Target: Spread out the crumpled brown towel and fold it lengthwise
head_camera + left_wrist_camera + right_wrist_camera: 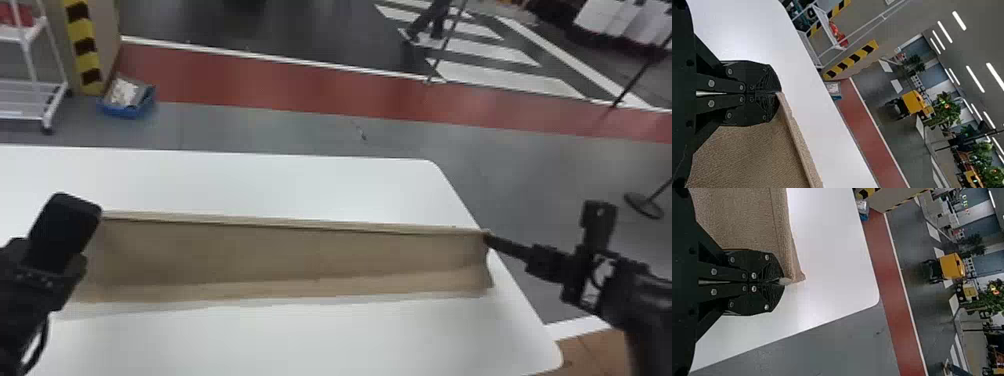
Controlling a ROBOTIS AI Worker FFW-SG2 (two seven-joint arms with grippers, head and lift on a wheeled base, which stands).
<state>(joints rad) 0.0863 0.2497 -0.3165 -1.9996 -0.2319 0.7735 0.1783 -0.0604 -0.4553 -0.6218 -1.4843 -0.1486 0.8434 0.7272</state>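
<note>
On my left, the left gripper (pixel 777 93) has its jaws clenched on one end of the brown towel's long far edge (pixel 280 224). The brown towel (pixel 280 255) runs from there across the white surface (pixel 300 340) as a long strip, fairly smooth, its near edge (pixel 280 293) roughly parallel to me. On my right, the right gripper (pixel 783 281) has its jaws closed on the other end, close to the surface's right-hand side; that bite looks shallow to me, with a bit of cloth poking past it.

I judge the spreading mostly done and the lengthwise fold in hand. To do it well, I'd want both arms moving at one pace and height, with just enough tension to stop the middle sagging. I'd lay the held edge along its mate, then let go gently. Too hard a pull could slip that right corner or skew the fold.
</note>
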